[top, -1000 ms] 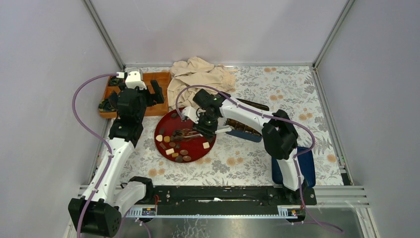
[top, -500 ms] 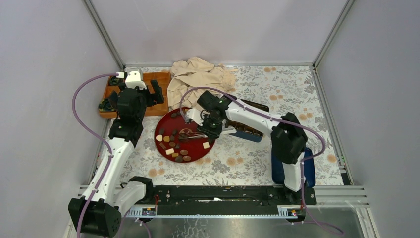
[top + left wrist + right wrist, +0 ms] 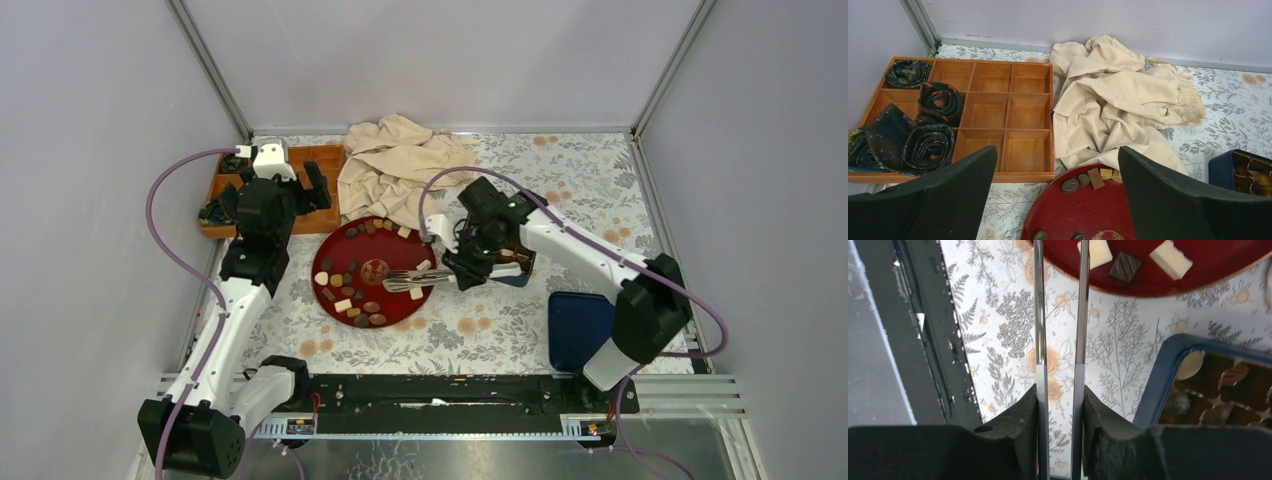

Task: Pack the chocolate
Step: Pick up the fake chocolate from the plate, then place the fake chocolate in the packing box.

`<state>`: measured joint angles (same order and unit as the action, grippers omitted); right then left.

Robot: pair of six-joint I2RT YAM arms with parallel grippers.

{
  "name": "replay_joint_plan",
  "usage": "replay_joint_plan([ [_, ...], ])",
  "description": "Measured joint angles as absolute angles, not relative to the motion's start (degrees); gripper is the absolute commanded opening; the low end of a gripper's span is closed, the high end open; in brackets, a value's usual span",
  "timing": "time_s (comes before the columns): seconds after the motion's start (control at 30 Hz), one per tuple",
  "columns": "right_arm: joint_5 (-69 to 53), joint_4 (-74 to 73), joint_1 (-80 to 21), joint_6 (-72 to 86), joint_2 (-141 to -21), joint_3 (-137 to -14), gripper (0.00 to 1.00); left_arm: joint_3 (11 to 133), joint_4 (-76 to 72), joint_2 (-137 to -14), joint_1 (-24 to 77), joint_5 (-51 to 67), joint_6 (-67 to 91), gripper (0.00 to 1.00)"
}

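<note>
Two arms, and only one looks busy. The left gripper (image 3: 1058, 152) hangs over the far-left corner with its fingers spread wide and nothing between them. Under it is a wooden tray (image 3: 1028, 150) of square compartments, a few of them stuffed with rolled dark ties (image 3: 928, 145). Doesn't look like it has anything to do with the job.

Next over is a crumpled beige cloth (image 3: 400, 160) heaped against the back wall, its front fold touching the red plate (image 3: 398, 303).

That plate is where nearly all the chocolate (image 3: 343, 305) sits. There's a loose cluster of dark, tan and cream pieces on its left and near side, plus a short row along the far rim. I'd guess well over a dozen left to move.

Metal tongs (image 3: 412, 281) lie low across the plate's right half, tips pointing left toward the pieces. I can't make out anything pinched in them. The right gripper (image 3: 1060, 400) is clamped on the handle end, squeezing the two arms close but not shut.

Just right of the plate is the blue box (image 3: 1160, 375) with its brown insert. The wrist view shows a cream round (image 3: 1189, 365) and a brown piece (image 3: 1235, 374) seated in cavities, others looking bare. The rest of the box I can't see properly.

Furthest right, the blue lid (image 3: 578, 330) lies flat, apart from the box.

My take: packing has started but it's early days. Most pieces need ferrying over, then the lid goes on.
</note>
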<state>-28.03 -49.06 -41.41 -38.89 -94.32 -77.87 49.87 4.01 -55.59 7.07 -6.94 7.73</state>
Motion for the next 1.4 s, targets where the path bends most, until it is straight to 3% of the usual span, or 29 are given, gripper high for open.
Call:
replay_joint_plan([
  [0.57,-40.0,-48.1,-15.4,-41.8,-72.5,-60.6,0.05,49.6,4.0,-55.9,7.1,-6.9,7.5,0.99],
  [0.8,-39.7,-49.0,-6.9,-42.6,-64.8,-56.6,0.05,49.6,4.0,-56.3,7.1,-6.6,7.5,0.99],
  [1.4,-25.4,-56.3,-3.0,-45.4,-59.9,-55.5,0.09,49.6,4.0,-56.4,7.1,-5.5,7.5,0.99],
])
